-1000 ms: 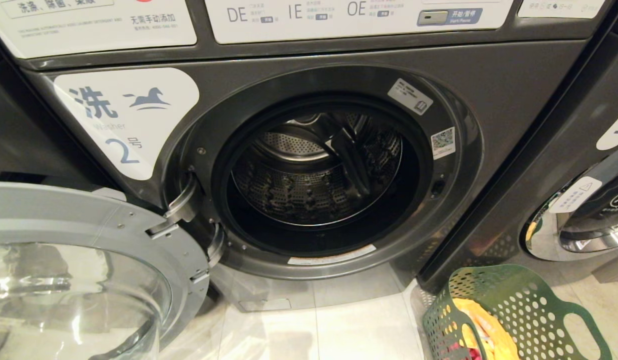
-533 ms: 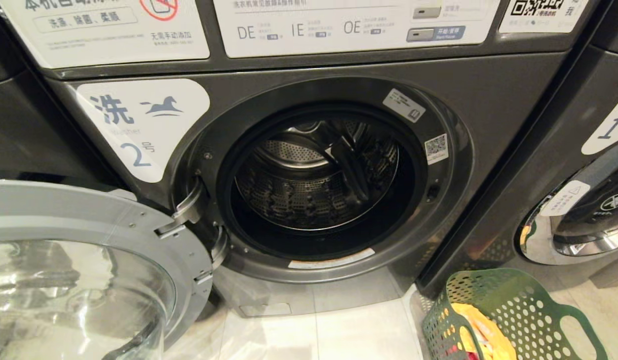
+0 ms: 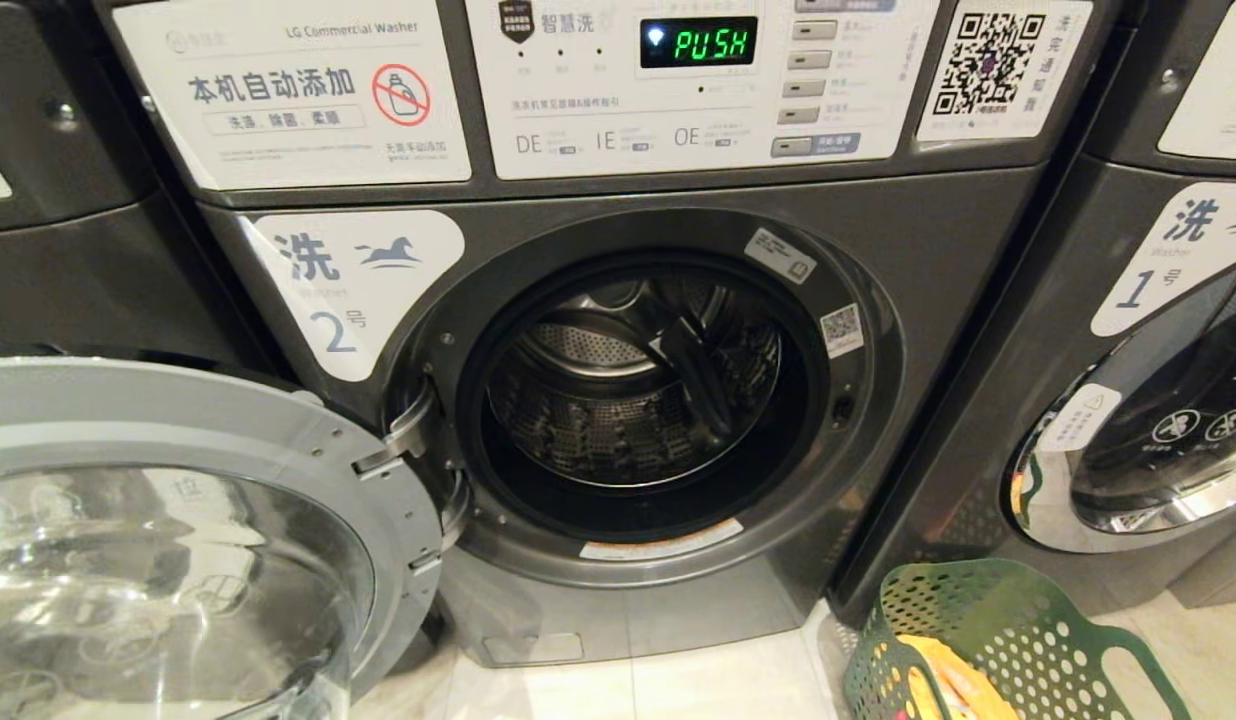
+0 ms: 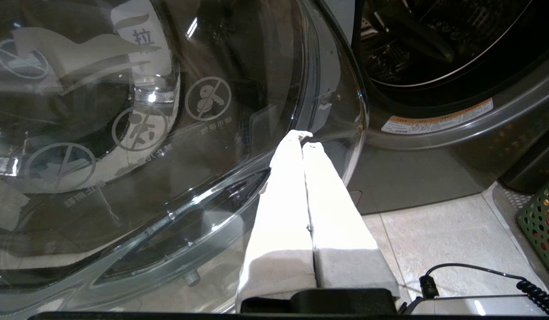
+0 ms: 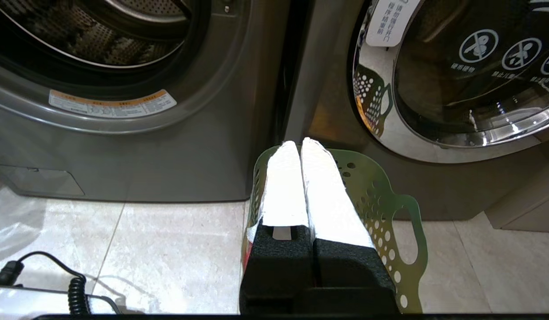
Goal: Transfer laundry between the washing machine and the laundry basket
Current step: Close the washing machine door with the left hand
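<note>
Laundromat row, tiled floor (image 3: pixel 678 690). Washing machine (image 3: pixel 618 240) no. 2 has its door (image 3: pixel 178 520) swung wide, drum (image 3: pixel 628 400) bare. Green laundry basket (image 3: pixel 1028 620) sits on the floor at the washer's lower right, yellow laundry (image 3: pixel 953 680) inside. Left claw (image 4: pixel 301 135) pressed together by the door glass; right claw (image 5: pixel 300 143) pressed together over the basket.

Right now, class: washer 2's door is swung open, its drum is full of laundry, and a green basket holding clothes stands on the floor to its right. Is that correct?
Not quite. The drum is empty, only bare metal showing, as the head view shows. The rest stands: the door is swung open, and the green basket holding clothes stands on the floor to the right.
</note>
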